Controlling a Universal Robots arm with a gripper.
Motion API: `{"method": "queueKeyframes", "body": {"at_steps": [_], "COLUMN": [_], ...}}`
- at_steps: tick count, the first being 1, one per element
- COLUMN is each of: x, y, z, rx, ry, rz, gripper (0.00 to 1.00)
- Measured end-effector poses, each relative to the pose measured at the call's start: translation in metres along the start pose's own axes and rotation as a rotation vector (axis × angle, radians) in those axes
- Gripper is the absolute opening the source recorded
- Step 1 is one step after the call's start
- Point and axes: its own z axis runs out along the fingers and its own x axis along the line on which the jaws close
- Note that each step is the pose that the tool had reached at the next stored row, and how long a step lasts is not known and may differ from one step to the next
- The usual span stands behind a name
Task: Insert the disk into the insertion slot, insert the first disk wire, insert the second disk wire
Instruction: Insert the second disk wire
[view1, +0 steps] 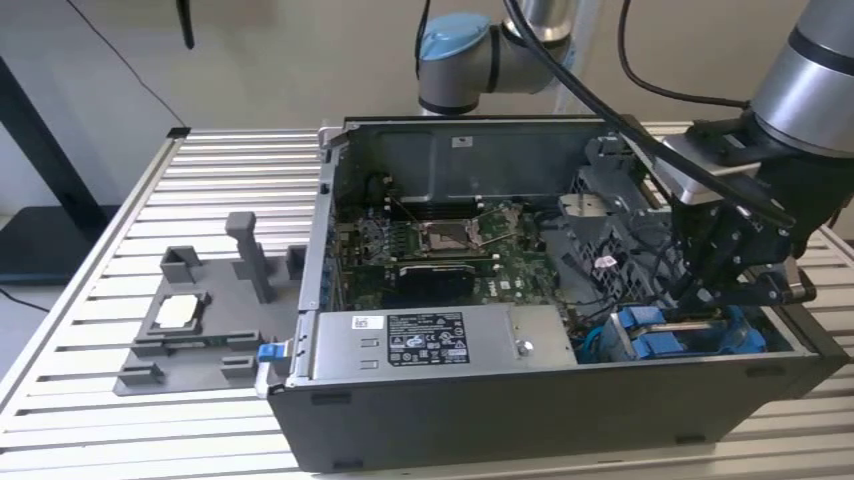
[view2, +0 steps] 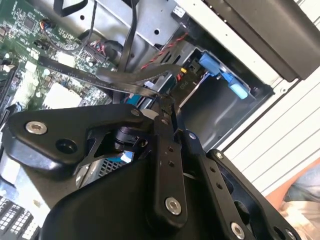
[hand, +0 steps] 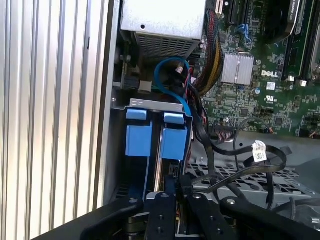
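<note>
My gripper (view1: 694, 300) hangs inside the open computer case, just above the insertion slot (view1: 683, 338), a dark metal bay with blue plastic fittings at the case's front on the exterior view's right. In both wrist views its fingers (view2: 167, 107) are pressed together on the end of a black disk wire (hand: 235, 172). That wire loops away over the case floor and carries a white tag (hand: 258, 150). Two blue plastic pieces (hand: 175, 142) stand side by side in the slot (hand: 155, 105). The disk's silver body lies between them.
The grey power-supply box (view1: 427, 340) lies along the case's front. The green motherboard (view1: 454, 245) is behind it. Black and coloured cables (hand: 210, 65) crowd the space beside the bay. A grey fixture (view1: 200, 325) sits on the slatted table (view1: 120, 250) at the exterior view's left.
</note>
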Motion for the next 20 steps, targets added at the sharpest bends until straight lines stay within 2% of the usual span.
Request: {"method": "queueKeyframes", "body": {"at_steps": [5, 20], "x": [0.0003, 0.0006], "y": [-0.0002, -0.0001], "z": [0.0002, 0.0028], "rx": [-0.0042, -0.0038], "ry": [-0.0001, 0.0038], "rz": [0.010, 0.030], "gripper": [0.16, 0.16]}}
